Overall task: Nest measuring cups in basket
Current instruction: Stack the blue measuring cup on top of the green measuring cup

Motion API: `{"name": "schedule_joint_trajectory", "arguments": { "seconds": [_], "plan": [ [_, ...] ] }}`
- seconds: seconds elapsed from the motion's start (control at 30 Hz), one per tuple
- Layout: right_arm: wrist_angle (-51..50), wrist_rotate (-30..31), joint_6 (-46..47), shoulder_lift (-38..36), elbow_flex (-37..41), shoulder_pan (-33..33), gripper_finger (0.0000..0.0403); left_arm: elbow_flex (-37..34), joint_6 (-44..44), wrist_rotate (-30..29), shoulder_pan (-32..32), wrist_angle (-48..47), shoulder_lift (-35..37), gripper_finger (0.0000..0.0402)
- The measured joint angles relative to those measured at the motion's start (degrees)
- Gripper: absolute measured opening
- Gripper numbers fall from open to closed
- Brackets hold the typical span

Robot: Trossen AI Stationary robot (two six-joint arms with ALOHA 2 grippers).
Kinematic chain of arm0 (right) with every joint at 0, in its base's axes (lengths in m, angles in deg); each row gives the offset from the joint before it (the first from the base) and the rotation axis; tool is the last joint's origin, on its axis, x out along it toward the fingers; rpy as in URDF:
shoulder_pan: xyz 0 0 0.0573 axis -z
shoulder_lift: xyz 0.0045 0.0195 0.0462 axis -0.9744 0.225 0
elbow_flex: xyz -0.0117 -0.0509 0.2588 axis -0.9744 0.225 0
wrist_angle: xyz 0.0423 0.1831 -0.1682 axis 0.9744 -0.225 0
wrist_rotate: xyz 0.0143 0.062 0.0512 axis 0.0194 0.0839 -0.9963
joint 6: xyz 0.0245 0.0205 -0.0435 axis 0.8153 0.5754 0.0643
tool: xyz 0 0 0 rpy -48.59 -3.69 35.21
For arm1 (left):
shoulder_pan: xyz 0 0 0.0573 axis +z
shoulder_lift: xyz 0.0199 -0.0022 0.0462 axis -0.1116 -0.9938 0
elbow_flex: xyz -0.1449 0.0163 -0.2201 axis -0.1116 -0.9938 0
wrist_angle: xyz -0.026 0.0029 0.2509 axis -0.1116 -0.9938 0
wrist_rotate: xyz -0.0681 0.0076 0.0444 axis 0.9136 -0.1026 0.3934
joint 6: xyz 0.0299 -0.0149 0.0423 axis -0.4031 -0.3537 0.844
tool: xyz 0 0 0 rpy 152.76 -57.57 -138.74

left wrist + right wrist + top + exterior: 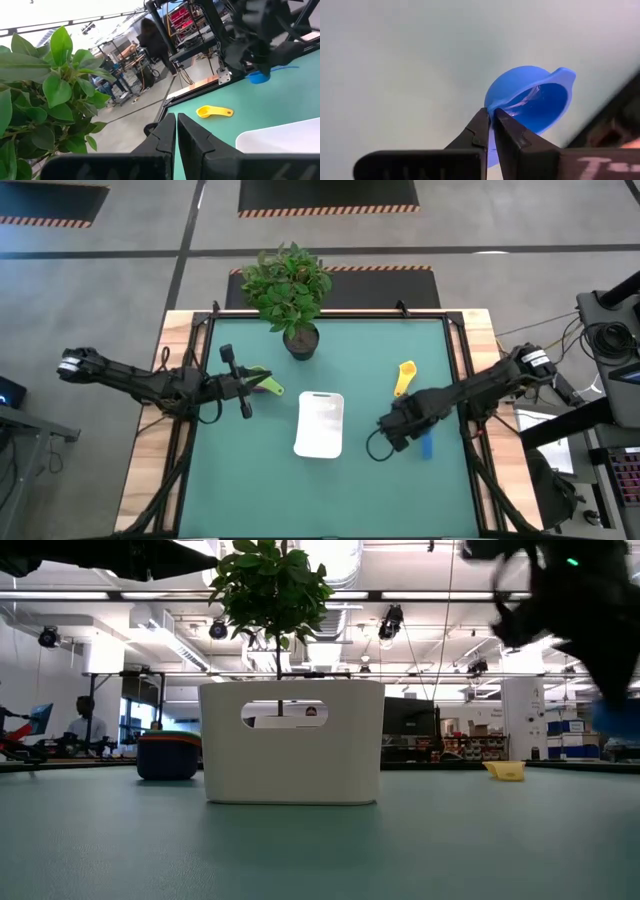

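Closest to us, right gripper (491,120) pinches the blue cup (532,102) by its thin rim, clear of the mat near the table's right side, we judge for carrying to the basket (320,423) at centre. Smooth glossy plastic bowl. Yellow cup (404,374) lies nearby. Left gripper (176,125), fingers together and empty, waits left of the basket.

the table (250,480) has a green mat top framed by light wood edges. near its middle sits the white basket (320,424). a dark plant pot (301,341) with a leafy plant stands toward the far edge. a yellow measuring cup (404,375) lies right of the basket, well apart from it.
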Motion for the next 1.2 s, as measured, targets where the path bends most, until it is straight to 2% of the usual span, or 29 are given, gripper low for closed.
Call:
{"name": "schedule_joint_trajectory", "arguments": {
  "seconds": [0.27, 0.43, 0.7, 0.83, 1.0, 1.2],
  "plan": [
    [0.9, 13.6, -14.7, 0.3, -15.2, 6.2, 0.0009, 0.0, 0.0, 0.0, 0.0, 0.2, 0.8, 0.0000],
    [9.1, 18.5, -27.1, 0.3, -21.9, 9.9, 0.0009, 0.0, -0.7, 0.0, 0.0, 0.2, 3.2, 0.0000],
    [30.1, 18.5, -49.1, 0.4, -24.8, 14.5, 0.0009, 0.0, -3.4, 0.0, 0.0, -0.5, 7.8, 0.0000],
    [37.8, 15.3, -57.0, 2.2, -26.0, 16.4, 0.0009, 0.0, -5.1, 0.0, 0.0, -0.5, 9.8, 0.0000],
    [39.0, 12.5, -65.3, 9.3, -31.8, 17.2, 0.0009, 0.0, -7.4, -0.7, 0.0, -0.6, 12.0, 0.0000],
    [34.6, 12.4, -75.2, 20.3, -44.3, 17.4, 0.0009, -0.3, -9.4, -1.5, 0.0, -0.8, 14.3, 0.0000]
  ]
}}
